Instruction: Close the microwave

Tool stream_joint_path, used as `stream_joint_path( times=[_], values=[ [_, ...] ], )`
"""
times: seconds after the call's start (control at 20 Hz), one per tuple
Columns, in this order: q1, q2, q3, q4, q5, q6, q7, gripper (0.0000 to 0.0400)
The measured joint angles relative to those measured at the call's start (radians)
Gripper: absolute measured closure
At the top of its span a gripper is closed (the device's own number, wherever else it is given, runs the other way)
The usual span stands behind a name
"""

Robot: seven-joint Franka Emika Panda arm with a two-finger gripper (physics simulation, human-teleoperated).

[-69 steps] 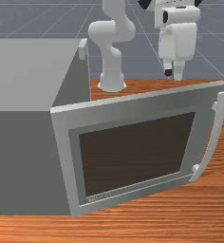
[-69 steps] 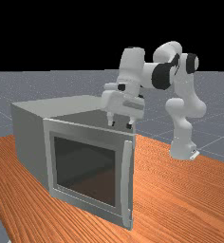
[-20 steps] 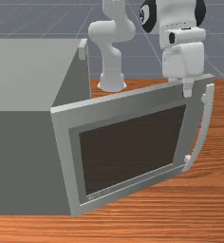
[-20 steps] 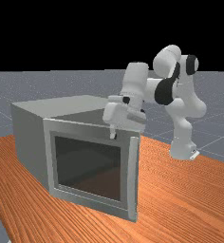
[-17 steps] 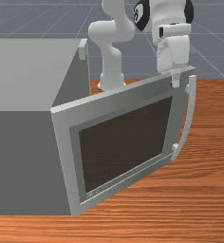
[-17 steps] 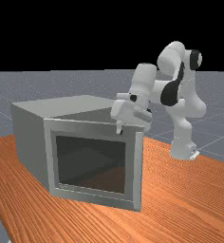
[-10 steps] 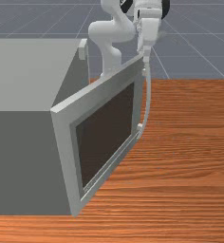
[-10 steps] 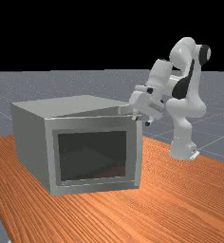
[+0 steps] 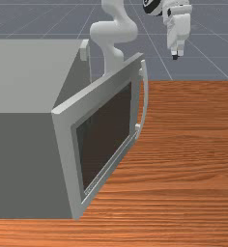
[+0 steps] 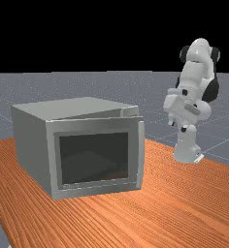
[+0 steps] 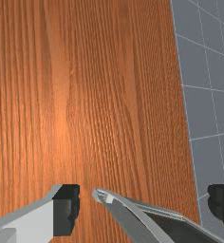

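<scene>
Our claw [image 10: 177,126] hangs well apart from the microwave [image 9: 21,164], toward the far view's right, its two fingers wide apart; the microwave sits on the table [image 9: 193,169], its door [image 9: 63,144] partly open, the edge with the curved handle [image 9: 146,101] standing out from the body; through the dark window [image 9: 106,137] we cannot tell what the microwave holds, and the door hides most of its inside from us. The front view's left edge cuts off the body; the door also hides the foot of our arm [image 9: 113,31] there; in the wrist view the door runs off the picture, partly cut off.
</scene>
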Motion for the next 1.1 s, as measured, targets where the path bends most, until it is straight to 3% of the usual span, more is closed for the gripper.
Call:
stream_joint_path(
  times=[0.05, 0.1, 0.15, 0.3, 0.35, 0.45, 0.55, 0.65, 0.7, 0.8, 0.9, 0.95, 1.05, 1.1],
  values=[
    [-0.056, 0.047, 0.068, 0.072, -0.127, -0.068, 0.108, 0.0],
    [-0.063, 0.09, 0.063, 0.113, -0.14, -0.065, 0.098, 0.0],
    [-0.053, 0.157, 0.043, 0.198, -0.099, -0.124, 0.019, 0.0],
    [-0.081, 0.28, 0.038, 0.331, -0.133, -0.139, 0.009, 0.0],
    [-0.082, 0.338, 0.038, 0.422, -0.109, -0.229, -0.022, 0.0],
    [-0.09, 0.401, 0.04, 0.435, -0.104, -0.236, -0.024, 0.0],
    [-0.095, 0.467, 0.04, 0.408, -0.144, -0.172, 0.009, 0.0],
    [-0.099, 0.466, 0.025, 0.322, -0.207, -0.038, 0.05, 0.0],
    [-0.086, 0.445, -0.008, 0.291, -0.361, -0.018, 0.141, 0.0],
    [-0.128, 0.402, -0.045, 0.239, -0.443, -0.048, 0.08, 0.0],
    [-0.171, 0.357, -0.089, 0.181, -0.441, -0.011, -0.076, 0.0],
    [-0.183, 0.336, -0.108, 0.16, -0.404, 0.02, -0.182, 0.0],
    [-0.207, 0.318, -0.149, 0.121, -0.243, 0.092, -0.419, 0.0],
    [-0.205, 0.312, -0.164, 0.111, -0.21, 0.104, -0.494, 0.0]
  ],
)
